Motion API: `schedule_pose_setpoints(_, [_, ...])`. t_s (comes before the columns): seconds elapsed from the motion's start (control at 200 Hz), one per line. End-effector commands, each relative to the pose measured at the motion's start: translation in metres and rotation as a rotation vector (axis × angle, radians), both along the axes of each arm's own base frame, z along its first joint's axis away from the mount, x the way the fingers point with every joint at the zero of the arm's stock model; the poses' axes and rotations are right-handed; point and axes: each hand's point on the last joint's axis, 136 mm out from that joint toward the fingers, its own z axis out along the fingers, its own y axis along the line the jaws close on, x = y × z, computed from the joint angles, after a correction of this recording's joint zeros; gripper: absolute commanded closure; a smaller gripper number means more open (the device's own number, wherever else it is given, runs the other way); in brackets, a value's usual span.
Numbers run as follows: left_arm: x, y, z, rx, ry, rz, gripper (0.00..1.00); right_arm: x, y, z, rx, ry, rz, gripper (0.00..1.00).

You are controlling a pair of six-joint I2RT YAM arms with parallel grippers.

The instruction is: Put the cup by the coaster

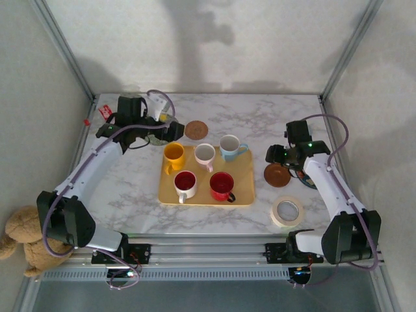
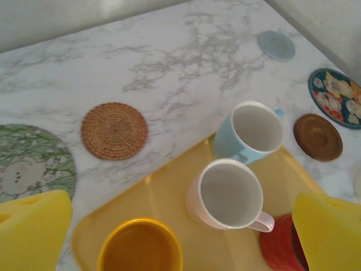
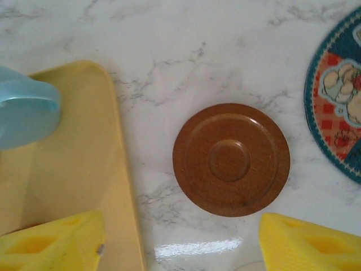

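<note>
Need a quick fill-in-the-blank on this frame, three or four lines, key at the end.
The tray holds ___ cups. The coaster below the right gripper is ___ in colour. The tape roll lies on the tray's ___ side, robot's view. The left gripper is ___, holding nothing.
Answers: five; brown; right; open.

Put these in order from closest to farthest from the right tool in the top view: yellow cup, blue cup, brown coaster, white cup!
Starting from the right tool:
1. brown coaster, on the table right beside the tool.
2. blue cup, at the back right of the tray.
3. white cup, in the middle of the tray's back row.
4. yellow cup, at the tray's back left.
</note>
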Motion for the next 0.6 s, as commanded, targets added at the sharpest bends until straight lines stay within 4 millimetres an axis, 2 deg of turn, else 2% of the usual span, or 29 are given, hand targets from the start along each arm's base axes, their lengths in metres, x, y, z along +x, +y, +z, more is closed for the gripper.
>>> schedule_pose_setpoints(0.0, [-0.016, -0.017, 0.001, -0.015, -0.048, -0.122, 0.00, -0.012, -0.011, -0.018, -0.030, 0.080, -0.048, 0.36])
schedule_pose_setpoints(0.075, [-0.020, -0.019, -0.007, -0.009, -0.036, -0.144, 0.00, -0.016, -0.014, -0.026, -0.035, 0.113, -0.062, 0.43])
schedule_pose_setpoints(0.195, [-0.026, -0.024, -0.015, -0.001, -0.024, -0.173, 0.00, -0.022, -0.018, -0.039, -0.048, 0.156, -0.089, 0.50])
schedule_pose_setpoints(0.456, [-0.033, -0.028, -0.023, 0.006, -0.024, -0.190, 0.00, -0.022, -0.027, -0.059, -0.057, 0.201, -0.119, 0.71])
schedule_pose_setpoints(0.596, [-0.035, -0.029, -0.027, 0.010, -0.012, -0.193, 0.00, -0.016, -0.029, -0.070, -0.052, 0.218, -0.128, 0.89])
